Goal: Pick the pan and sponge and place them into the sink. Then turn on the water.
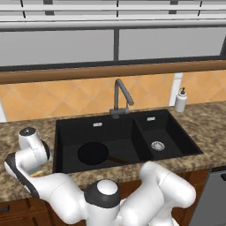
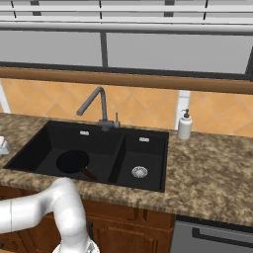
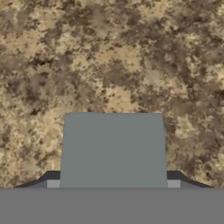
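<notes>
Between the pincer (image 3: 113, 186) fingers sits the sponge (image 3: 113, 148), grey face up on the counter (image 3: 131, 57); whether they grip it I cannot tell. Pan (image 1: 93, 153) lies in the sink (image 1: 185, 132), well right of the pincer. Sponge and water remain.

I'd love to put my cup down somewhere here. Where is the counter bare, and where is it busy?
The widest bare stretch is the granite counter right of the sink, in front of the soap dispenser. The small basin holds only its drain. The large basin is taken by the pan, and the counter left of the sink is crowded by the arm over the sponge.
</notes>
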Controlling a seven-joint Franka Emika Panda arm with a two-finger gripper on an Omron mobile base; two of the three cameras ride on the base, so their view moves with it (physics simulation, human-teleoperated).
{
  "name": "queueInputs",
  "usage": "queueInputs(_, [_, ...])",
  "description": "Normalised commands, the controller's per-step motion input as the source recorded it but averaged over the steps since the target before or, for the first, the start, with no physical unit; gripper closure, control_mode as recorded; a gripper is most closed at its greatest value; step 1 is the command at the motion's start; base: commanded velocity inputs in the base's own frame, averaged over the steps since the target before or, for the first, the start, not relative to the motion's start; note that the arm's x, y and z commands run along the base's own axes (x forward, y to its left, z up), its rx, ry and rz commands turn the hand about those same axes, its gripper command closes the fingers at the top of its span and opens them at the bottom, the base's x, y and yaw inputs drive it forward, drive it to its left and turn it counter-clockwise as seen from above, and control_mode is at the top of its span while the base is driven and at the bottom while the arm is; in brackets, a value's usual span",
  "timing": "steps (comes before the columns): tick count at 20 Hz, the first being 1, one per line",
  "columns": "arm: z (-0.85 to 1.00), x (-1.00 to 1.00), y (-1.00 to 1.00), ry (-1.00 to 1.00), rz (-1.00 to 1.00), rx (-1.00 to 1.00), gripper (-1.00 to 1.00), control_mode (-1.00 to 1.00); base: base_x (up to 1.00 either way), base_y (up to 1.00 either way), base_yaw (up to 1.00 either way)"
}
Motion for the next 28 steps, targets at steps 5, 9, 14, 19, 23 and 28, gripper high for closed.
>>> queueInputs(5, [0.15, 0.00, 0.00, 0.00, 0.00, 0.00, 1.00, -1.00, 0.00, 0.00, 0.00])
queueInputs(9, [0.59, -0.06, -0.11, 0.00, 0.00, -0.02, 1.00, -1.00, 0.00, 0.00, 0.00])
queueInputs(14, [0.61, -0.07, -0.36, 0.00, 0.00, -0.01, 1.00, -1.00, 0.00, 0.00, 0.00])
queueInputs(19, [0.41, -0.09, -0.59, 0.05, -0.05, -0.01, 1.00, -1.00, 0.00, 0.00, 0.00])
queueInputs(23, [0.01, -0.04, -0.71, 0.02, -0.08, 0.00, 1.00, -1.00, 0.00, 0.00, 0.00])
queueInputs(28, [0.00, -0.03, -0.92, 0.01, -0.02, 0.00, 1.00, -1.00, 0.00, 0.00, 0.00])
